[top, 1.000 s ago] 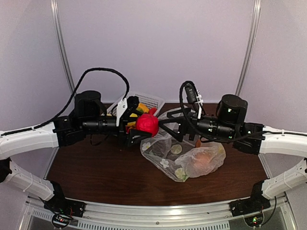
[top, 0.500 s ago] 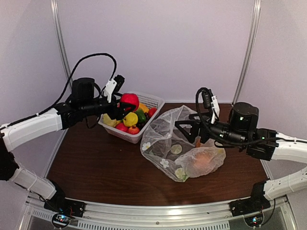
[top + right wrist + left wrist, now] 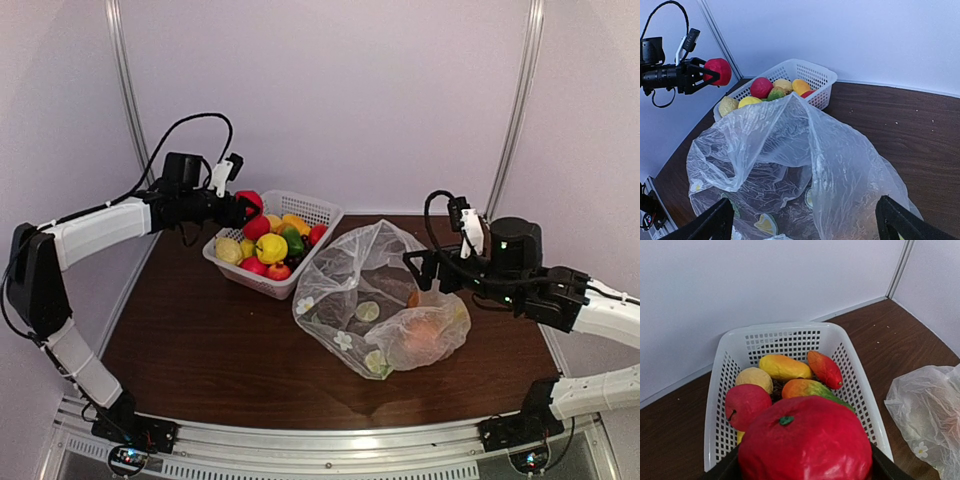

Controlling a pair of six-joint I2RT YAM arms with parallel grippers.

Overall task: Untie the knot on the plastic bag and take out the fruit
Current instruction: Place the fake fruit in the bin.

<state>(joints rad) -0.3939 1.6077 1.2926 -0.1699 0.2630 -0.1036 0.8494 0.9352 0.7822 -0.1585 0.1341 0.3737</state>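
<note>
Left gripper [image 3: 245, 207] is clamped on a round red toy fruit [image 3: 805, 440], raised at the edge of the white lattice plastic basket [image 3: 320, 210] of mixed fruit. Right gripper [image 3: 418, 268] has its fingers spread wide at the clear crinkly plastic bag [image 3: 350, 290], which lies mid-table with its mouth gaping and an orange fruit [image 3: 425, 335] inside. The bag's print shows white flowers and lime slices; any lettering is probably too small to read.

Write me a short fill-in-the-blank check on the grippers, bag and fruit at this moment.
1. The left gripper is shut on a ____ fruit.
2. The lattice basket near it is ____ in colour.
3. The right gripper, beside the plastic bag, is ____.
4. An orange fruit lies ____ the plastic bag.

Missing words: red; white; open; inside
</note>
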